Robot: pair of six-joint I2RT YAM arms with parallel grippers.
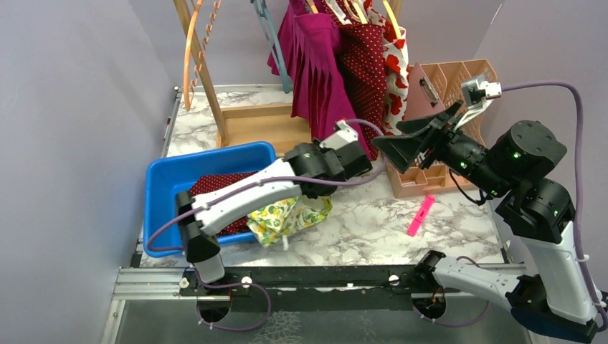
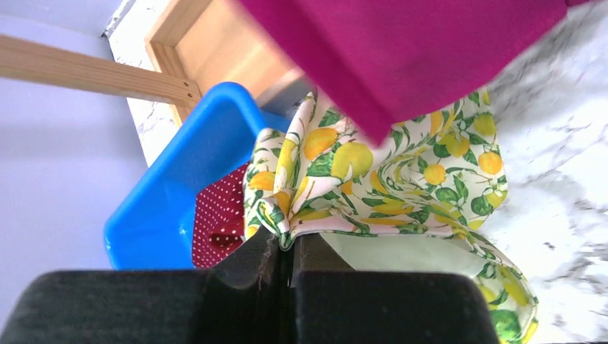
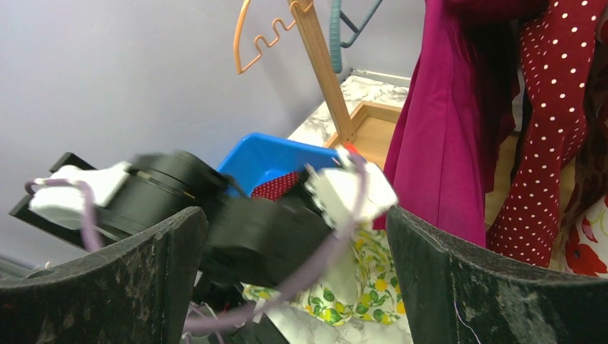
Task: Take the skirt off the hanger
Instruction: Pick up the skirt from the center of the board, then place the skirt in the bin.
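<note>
At the far left, an orange hanger (image 1: pixel 190 57) hangs on the wooden rack (image 1: pixel 208 79). Below it a blue bin (image 1: pixel 163 188) sits on the marble surface (image 1: pixel 373 226), and a dark red dotted cloth (image 1: pixel 215 183) lies inside it.

My left arm reaches across the bin toward the rack. The wrist view shows my left tool (image 2: pixel 285 247) pinched narrow on a fold of the lemon-print skirt (image 2: pixel 373 179), with the cloth caught between the two black fingers (image 2: pixel 247 261). That skirt is off the rack. From above it hangs bunched under my left forearm, at the right near corner of the bin and partly over the marble (image 1: pixel 287 215). I cannot tell whether its hem rests on the surface.

Just past my left wrist a magenta pleated skirt (image 1: pixel 315 68) hangs on the rack, its hem close above the tool's camera. Beside it to the right hang a dark red dotted skirt (image 1: pixel 366 64) and a white one with a red print (image 1: pixel 396 68). A teal hanger (image 1: pixel 271 36) shows left of the magenta one.

My right tool (image 1: pixel 405 147) is spread wide and holds nothing. It points left toward the hanging hems. In its own wrist view my left arm and the lemon cloth sit in the gap between its fingers (image 3: pixel 473 287).

Behind it a pinkish compartment tray (image 1: pixel 466 75) stands with a clipboard (image 1: pixel 423 89) leaning in it. A bright pink strip (image 1: pixel 421 215) lies on the surface in front.
</note>
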